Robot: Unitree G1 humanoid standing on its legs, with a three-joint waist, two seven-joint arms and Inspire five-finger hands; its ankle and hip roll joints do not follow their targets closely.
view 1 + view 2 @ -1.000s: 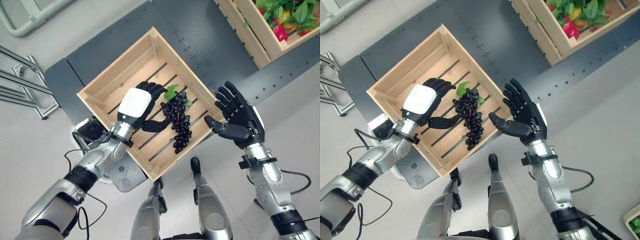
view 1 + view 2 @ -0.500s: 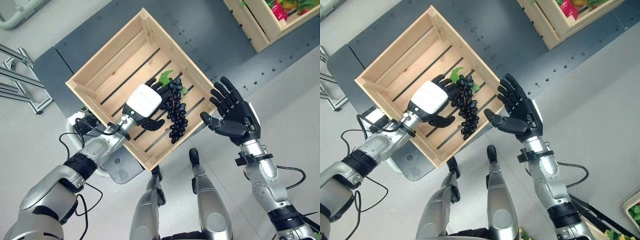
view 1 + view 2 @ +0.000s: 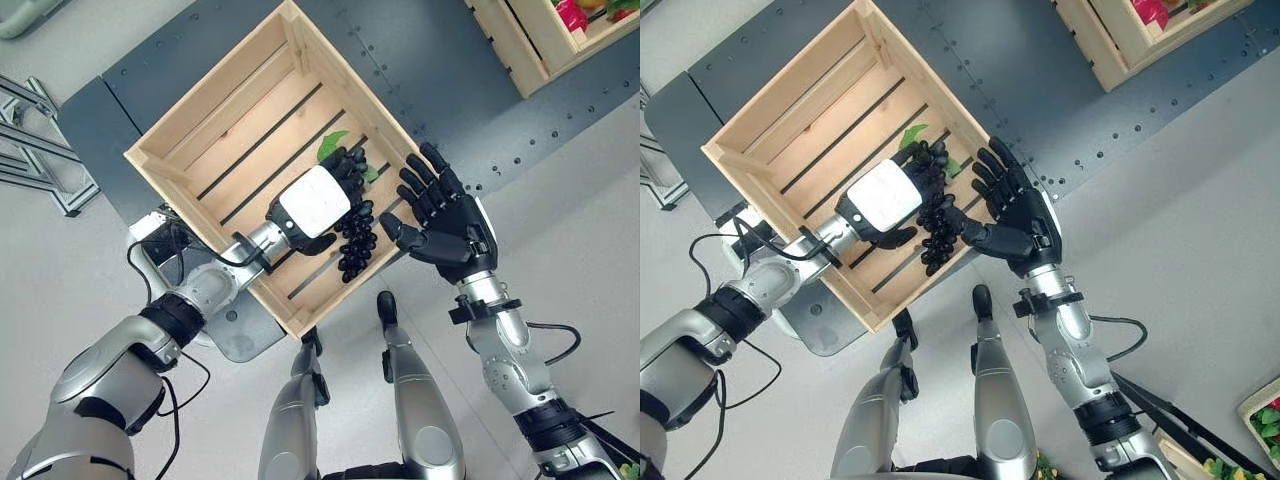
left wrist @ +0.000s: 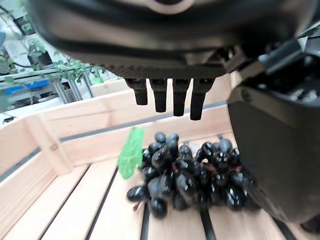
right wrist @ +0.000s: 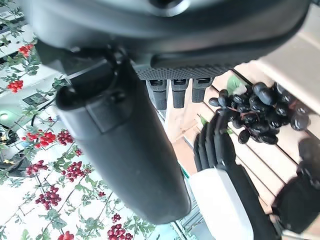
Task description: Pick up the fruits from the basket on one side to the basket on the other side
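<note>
A bunch of dark grapes (image 3: 353, 236) with a green leaf (image 4: 131, 152) lies on the slatted floor of a light wooden crate (image 3: 215, 92), near its right corner. My left hand (image 3: 313, 200) hovers right over the bunch's upper part, fingers straight above the grapes (image 4: 190, 172) and thumb beside them, holding nothing. My right hand (image 3: 450, 226) is open with its fingers spread at the crate's right rim. Its palm faces the bunch and its thumb reaches towards the grapes (image 3: 938, 232).
The crate sits on a dark grey platform (image 3: 430, 70). A second wooden crate (image 3: 520, 62) with red and green produce stands at the far right. A metal frame (image 3: 35, 150) lies on the floor to the left.
My left hand has slid right along the crate and now covers the top of the grapes. The right hand has moved in left to the crate's rim. The camera has shifted.
</note>
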